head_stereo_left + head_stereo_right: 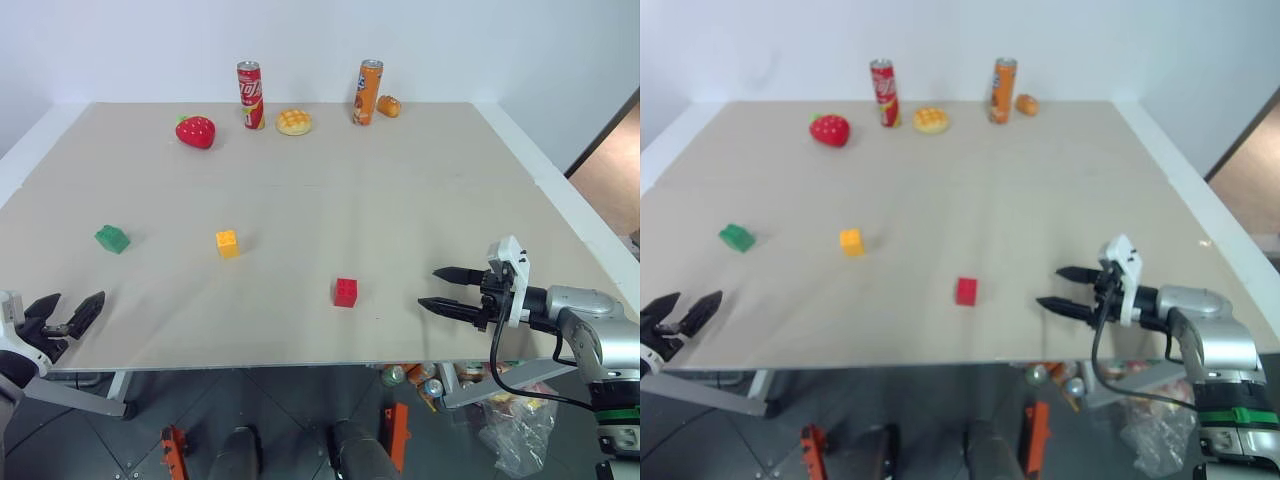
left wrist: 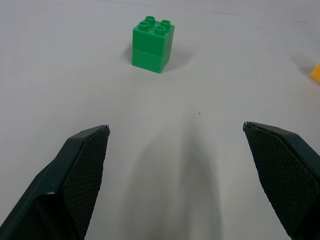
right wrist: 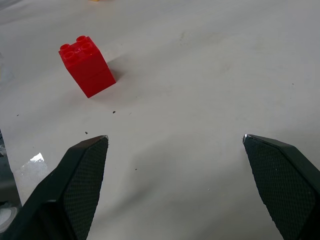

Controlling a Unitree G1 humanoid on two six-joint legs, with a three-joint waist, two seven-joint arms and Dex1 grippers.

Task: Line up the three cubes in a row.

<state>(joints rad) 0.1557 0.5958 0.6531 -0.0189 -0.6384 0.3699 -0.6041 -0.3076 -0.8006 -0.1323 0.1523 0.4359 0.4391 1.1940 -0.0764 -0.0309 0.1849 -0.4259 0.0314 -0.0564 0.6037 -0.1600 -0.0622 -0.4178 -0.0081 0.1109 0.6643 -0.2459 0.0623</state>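
Three cubes sit well apart on the desk (image 1: 400, 200): green cube (image 1: 112, 239) on my left, yellow-orange cube (image 1: 228, 244) in the middle, red cube (image 1: 346, 292) nearer my right. All small, studded, upright. Left gripper (image 1: 72, 315) and right gripper (image 1: 445, 289) both spread wide, empty. Risk: fingers knock a cube over or off line on approach.

Left gripper (image 2: 175, 131) held spread wide, nothing between its two black fingers (image 2: 80, 170); textured pads face inward. Beyond the fingertips, well apart from them, the green cube (image 2: 152, 44) sits upright on the pale table (image 2: 210, 75), four studs up, a seam across its middle. A corner of the yellow-orange cube (image 2: 315, 73) shows at the frame edge.
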